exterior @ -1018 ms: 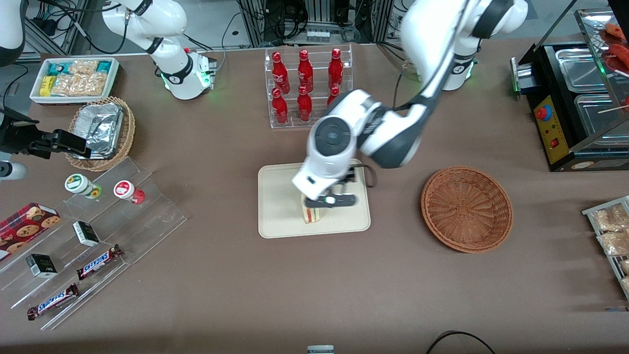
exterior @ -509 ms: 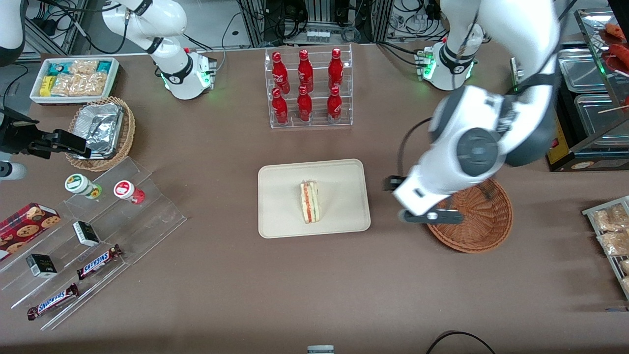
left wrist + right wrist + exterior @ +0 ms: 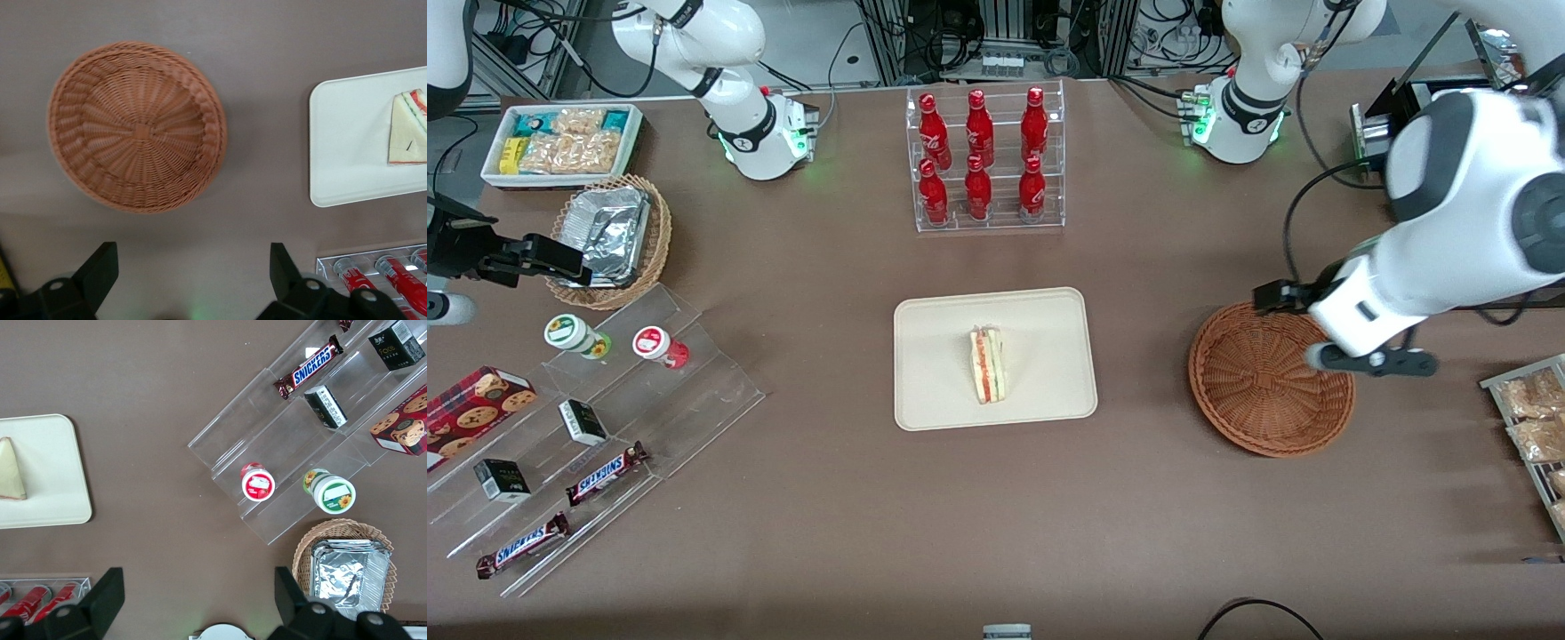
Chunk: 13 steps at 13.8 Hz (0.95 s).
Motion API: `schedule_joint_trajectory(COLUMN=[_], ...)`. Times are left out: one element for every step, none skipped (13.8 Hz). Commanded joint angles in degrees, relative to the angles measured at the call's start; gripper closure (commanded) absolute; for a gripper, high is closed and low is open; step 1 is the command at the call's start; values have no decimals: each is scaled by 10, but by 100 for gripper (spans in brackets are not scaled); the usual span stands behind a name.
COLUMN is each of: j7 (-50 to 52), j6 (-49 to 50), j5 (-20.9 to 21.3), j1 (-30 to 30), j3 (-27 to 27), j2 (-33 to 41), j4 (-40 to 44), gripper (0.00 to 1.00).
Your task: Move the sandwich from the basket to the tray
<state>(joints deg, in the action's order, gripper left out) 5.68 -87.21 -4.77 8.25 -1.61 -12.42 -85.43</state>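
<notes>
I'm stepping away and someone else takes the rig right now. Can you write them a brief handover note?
Gripper: open and holding nothing, above the basket's rim at the working arm's end of the table.
Sandwich: lying on the tray mid-table, nearer the front camera than the bottle rack.
Basket: nothing in it.
Done: sandwich placed on the tray.
Left: nothing for the task itself, as far as I can see.

"SNICKERS" reads on two chocolate bars, one (image 3: 607, 474) on the clear stepped stand (image 3: 587, 436), one (image 3: 522, 545) nearer the front camera. Other labels are not legible.
</notes>
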Motion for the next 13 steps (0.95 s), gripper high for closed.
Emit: schedule_joint_trajectory(j7=[-5,-5,-5,-5,-5,-5,-5,-6,-6,-6,-9,-14,-13], j6=[18,25,29,30,34,38,45,49,53,61,74,85,89], j5=[41,53,54,55,57,61,70,77,80,80,80,81,81], j1=[-12,-15,-38,-61,-74,-84,-97,-104,-111,-118,-119,-118,-118], j3=[-6,-7,-13,-27,-32,-32,-33,-33,-33,-32,-31,-30,-31], j2=[38,49,57,70,82,90,95,102,106,111,117,118,119], j4=[-20,-22,-23,-23,-24,-24,-21,-19,-18,-15,-12,-12,-15], gripper=[0,0,0,0,0,0,0,0,0,0,0,0,0])
